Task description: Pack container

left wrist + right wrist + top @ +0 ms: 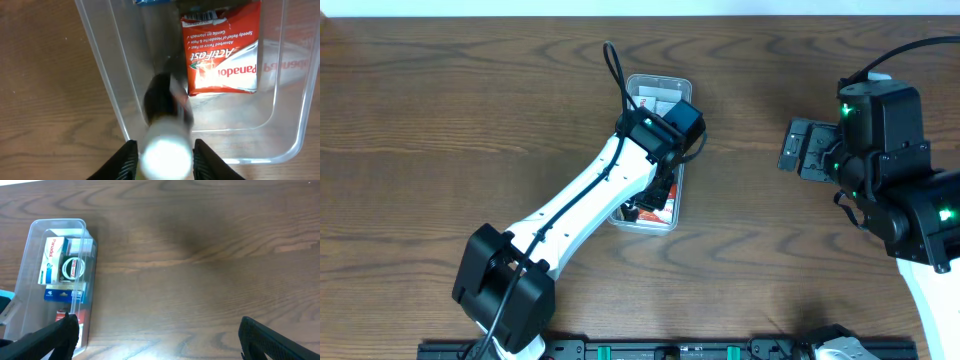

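Observation:
The container (pixel 660 80) is a clear plastic tray standing mid-table. My left gripper (pixel 164 150) hangs over its near end, partly hiding it from overhead. A dark tube with a white end (pixel 165 107) stands tilted in the tray between the left fingers. Thin gaps show on both sides of it, so the jaws are slightly open. A red Panadol box (pixel 222 55) lies flat on the tray floor just to the right of the tube. My right gripper (pixel 800 148) is wide open over bare table to the right of the container (pixel 35 227), holding nothing.
Further along the tray lie a white and blue box (pixel 52 260), a small round roll (pixel 72 267) and a blue box (pixel 62 294). Brown wooden table (pixel 200 255) surrounds the tray. A black rail (pixel 650 350) runs along the table's front edge.

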Available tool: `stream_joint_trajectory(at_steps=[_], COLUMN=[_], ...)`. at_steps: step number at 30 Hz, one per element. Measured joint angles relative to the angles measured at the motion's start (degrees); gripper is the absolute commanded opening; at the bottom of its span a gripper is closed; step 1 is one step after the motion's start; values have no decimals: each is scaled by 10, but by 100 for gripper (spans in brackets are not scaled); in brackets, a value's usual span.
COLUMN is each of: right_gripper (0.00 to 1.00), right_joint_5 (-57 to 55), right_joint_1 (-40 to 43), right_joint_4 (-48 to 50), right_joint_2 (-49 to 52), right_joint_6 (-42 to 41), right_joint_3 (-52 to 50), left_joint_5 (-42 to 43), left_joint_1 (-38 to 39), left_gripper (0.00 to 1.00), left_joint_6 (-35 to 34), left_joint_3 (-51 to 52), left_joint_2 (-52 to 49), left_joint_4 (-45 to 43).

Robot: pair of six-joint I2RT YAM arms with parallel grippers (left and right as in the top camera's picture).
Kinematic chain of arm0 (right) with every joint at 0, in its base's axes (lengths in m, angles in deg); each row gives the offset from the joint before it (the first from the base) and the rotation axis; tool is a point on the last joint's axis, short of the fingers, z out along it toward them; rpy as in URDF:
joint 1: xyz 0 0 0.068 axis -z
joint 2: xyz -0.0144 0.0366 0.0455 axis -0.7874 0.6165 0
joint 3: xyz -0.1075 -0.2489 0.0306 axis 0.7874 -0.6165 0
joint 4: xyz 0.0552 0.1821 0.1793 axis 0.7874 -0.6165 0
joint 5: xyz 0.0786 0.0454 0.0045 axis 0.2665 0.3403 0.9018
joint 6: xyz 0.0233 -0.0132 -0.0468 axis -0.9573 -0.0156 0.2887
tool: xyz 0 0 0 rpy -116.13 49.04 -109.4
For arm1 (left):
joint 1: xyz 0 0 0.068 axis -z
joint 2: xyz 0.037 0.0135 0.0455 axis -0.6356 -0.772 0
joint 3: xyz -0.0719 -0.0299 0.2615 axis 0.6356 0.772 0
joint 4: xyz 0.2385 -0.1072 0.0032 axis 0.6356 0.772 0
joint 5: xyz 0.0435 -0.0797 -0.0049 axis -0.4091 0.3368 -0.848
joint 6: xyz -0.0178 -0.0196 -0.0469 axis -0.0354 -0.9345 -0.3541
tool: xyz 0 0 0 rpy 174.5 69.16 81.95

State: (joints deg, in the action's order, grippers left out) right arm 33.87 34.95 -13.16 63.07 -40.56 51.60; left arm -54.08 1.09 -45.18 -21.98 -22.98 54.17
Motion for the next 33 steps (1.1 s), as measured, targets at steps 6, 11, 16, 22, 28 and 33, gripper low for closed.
stream_joint_trajectory(at_steps=[6, 11, 16, 22, 28, 33], right_gripper=[99, 99, 99, 99, 99, 99], right_joint_5=[0, 0, 0, 0, 0, 0], right_joint_1=[0, 0, 0, 0, 0, 0], right_joint_4=[0, 0, 0, 0, 0, 0], right_joint_2=[0, 0, 0, 0, 0, 0], right_joint_6=[0, 0, 0, 0, 0, 0], right_joint_3=[0, 0, 0, 0, 0, 0], left_joint_5=[1, 3, 3, -8, -63, -98], left_joint_1=[0, 0, 0, -7, -80, -205], left_gripper=[40, 40, 41, 59, 89, 98], left_joint_6=[-1, -10, -14, -15, -15, -17], left_joint_3=[0, 0, 0, -38, -92, -104], left_joint_2=[0, 0, 0, 18, 137, 228], left_joint_4=[0, 0, 0, 12, 12, 16])
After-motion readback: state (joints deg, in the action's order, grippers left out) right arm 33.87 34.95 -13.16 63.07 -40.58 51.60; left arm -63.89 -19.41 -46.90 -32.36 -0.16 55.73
